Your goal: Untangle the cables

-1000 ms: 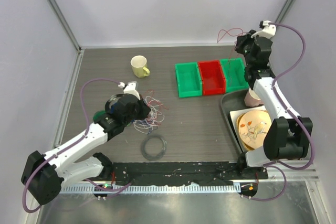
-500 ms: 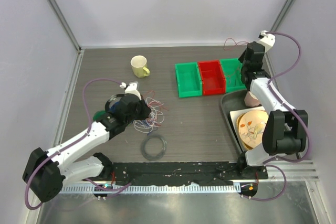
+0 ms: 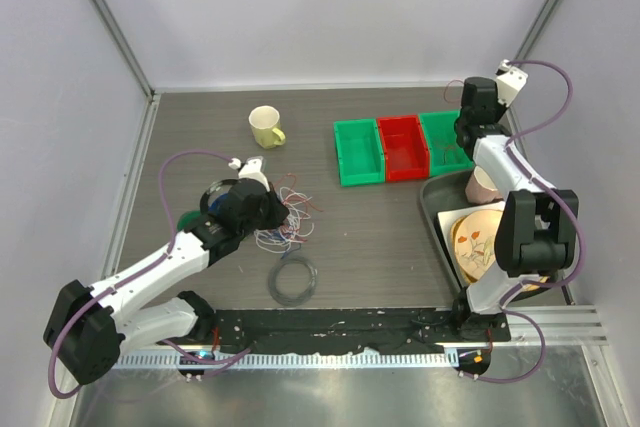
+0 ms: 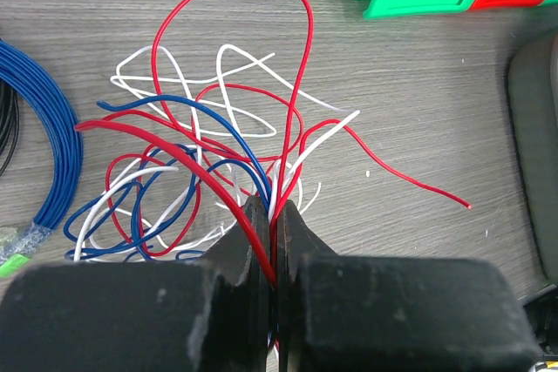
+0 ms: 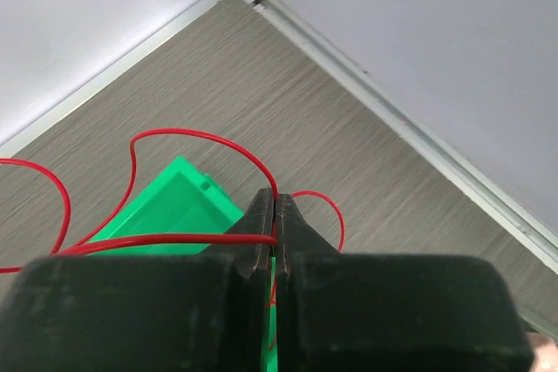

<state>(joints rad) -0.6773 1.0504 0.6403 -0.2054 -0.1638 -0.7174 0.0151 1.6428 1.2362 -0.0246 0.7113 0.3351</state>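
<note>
A tangle of thin red, white and blue cables [image 3: 288, 217] lies on the dark table left of centre; the left wrist view shows its loops [image 4: 209, 163] spread ahead of the fingers. My left gripper [image 4: 274, 211] is shut on several strands of the tangle, and in the top view it sits at the tangle's left edge [image 3: 268, 209]. My right gripper [image 5: 275, 206] is shut on a single red cable [image 5: 187, 141], held over the right green bin [image 3: 447, 139] at the back right corner. In the top view the right gripper [image 3: 464, 135] points more level than down by that bin.
A green bin [image 3: 358, 151], a red bin [image 3: 403, 147] and the right green bin stand in a row. A yellow mug [image 3: 265, 127] sits at the back. A dark grey coiled ring [image 3: 294, 280] lies near front. A blue ring [image 4: 52, 154] is by the tangle. A tray [image 3: 437, 209] holds a plate [image 3: 483, 241].
My right arm has swung its gripper lower toward the right green bin, carrying the red cable down with it. The left arm and the tangle have hardly moved.
</note>
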